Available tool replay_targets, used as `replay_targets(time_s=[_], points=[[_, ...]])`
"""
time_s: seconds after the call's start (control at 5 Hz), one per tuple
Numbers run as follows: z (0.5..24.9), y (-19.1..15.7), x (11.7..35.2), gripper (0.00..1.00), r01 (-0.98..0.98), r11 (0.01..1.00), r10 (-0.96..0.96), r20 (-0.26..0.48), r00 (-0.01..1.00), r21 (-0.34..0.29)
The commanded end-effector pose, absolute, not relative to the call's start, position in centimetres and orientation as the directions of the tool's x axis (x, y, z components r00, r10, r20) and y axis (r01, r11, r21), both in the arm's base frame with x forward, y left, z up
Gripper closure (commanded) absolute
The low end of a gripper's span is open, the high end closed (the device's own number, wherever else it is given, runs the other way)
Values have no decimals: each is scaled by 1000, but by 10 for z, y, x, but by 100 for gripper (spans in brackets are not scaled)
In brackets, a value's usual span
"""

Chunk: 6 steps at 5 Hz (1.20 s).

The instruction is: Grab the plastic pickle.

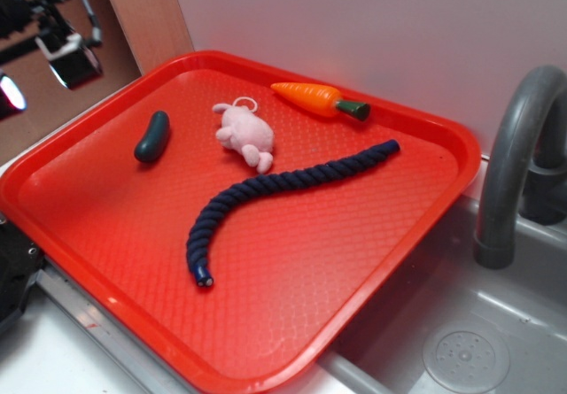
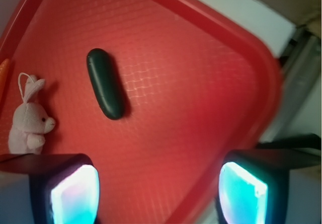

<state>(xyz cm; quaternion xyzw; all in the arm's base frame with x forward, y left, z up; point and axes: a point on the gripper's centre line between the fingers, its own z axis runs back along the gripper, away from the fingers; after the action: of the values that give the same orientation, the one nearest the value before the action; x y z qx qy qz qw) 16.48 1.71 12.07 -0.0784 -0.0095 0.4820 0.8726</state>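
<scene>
The plastic pickle (image 1: 151,136) is a small dark green oblong lying flat near the left side of the red tray (image 1: 354,261). In the wrist view the pickle (image 2: 105,83) lies ahead of and slightly left of my gripper (image 2: 158,194), well apart from it. The gripper is open, its two glowing pads (image 2: 75,196) spread wide with only bare tray between them. From the exterior view the gripper (image 1: 69,56) hangs high above the tray's far left corner, partly cut off by the frame.
A pink plush bunny (image 1: 245,133) lies just right of the pickle. Behind it is an orange carrot (image 1: 319,99), and a dark-blue rope (image 1: 283,190) curves across the tray's middle. A grey faucet (image 1: 514,164) and sink (image 1: 461,350) are to the right.
</scene>
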Motion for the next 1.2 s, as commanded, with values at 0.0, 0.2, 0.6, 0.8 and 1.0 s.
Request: replay_targets(time_s=[0.0,0.2,0.6,0.8,1.0], points=[[100,12,196,0,-794,584,810,58,583,-170],[81,3,206,0,-767,623,781,65,621,-154],[54,19,243,0,-729,670,740,53,670,-138],[39,33,254,0,-723,678,733,53,678,-136],[26,32,259,100,-694,710,703,76,707,-118]])
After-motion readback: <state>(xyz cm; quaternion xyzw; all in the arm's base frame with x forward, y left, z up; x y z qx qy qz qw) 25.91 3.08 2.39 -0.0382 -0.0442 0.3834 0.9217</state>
